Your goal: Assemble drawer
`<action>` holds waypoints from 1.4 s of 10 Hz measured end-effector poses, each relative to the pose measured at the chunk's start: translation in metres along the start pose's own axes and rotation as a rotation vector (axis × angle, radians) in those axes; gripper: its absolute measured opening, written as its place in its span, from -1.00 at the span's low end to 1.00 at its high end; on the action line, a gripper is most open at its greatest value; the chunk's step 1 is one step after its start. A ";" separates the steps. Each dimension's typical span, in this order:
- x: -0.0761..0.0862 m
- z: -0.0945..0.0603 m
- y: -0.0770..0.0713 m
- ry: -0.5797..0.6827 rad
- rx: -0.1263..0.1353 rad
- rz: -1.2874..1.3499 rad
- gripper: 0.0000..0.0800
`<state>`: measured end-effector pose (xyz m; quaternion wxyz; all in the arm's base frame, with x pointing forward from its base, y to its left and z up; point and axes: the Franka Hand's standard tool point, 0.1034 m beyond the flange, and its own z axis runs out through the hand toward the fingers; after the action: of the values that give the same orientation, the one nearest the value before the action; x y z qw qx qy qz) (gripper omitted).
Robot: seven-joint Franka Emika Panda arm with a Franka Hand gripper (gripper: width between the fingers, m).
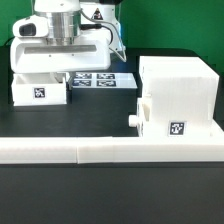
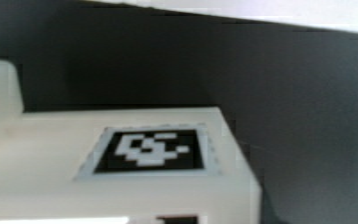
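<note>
The gripper (image 1: 57,62) hangs low at the back of the table, at the exterior view's left, just above a small white box (image 1: 40,92) with a tag on its front. Its fingertips are hidden behind the arm's body and do not show clearly in the wrist view, so I cannot tell how far it is open or whether it holds anything. The wrist view shows a tagged white part (image 2: 149,150) close below.

Just beside the box, toward the exterior view's right, lies the marker board (image 1: 100,79). Further right and nearer the camera stands the drawer case (image 1: 175,95), a larger white block with a round knob (image 1: 133,118) on its side. A long white rail (image 1: 110,150) runs across the front.

The box looks like rigid, light, smooth plastic, apt to slip. Pinching one of its walls near the top, a finger on each side, should hold it best.
</note>
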<state>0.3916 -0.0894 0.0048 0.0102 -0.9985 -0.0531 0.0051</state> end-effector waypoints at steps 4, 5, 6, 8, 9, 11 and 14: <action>0.018 -0.014 -0.015 -0.023 0.017 -0.046 -0.90; 0.033 -0.027 -0.023 -0.017 0.020 -0.067 -0.90; 0.048 -0.036 -0.029 -0.016 0.024 -0.078 -0.90; 0.079 -0.047 -0.038 -0.003 0.028 -0.111 -0.89; 0.094 -0.050 -0.042 0.002 0.032 -0.125 -0.89; 0.105 -0.051 -0.047 0.004 0.035 -0.144 -0.89; 0.103 -0.050 -0.046 0.004 0.034 -0.361 -0.89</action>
<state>0.4899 -0.0335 0.0545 0.0279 -0.9725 -0.2311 0.0021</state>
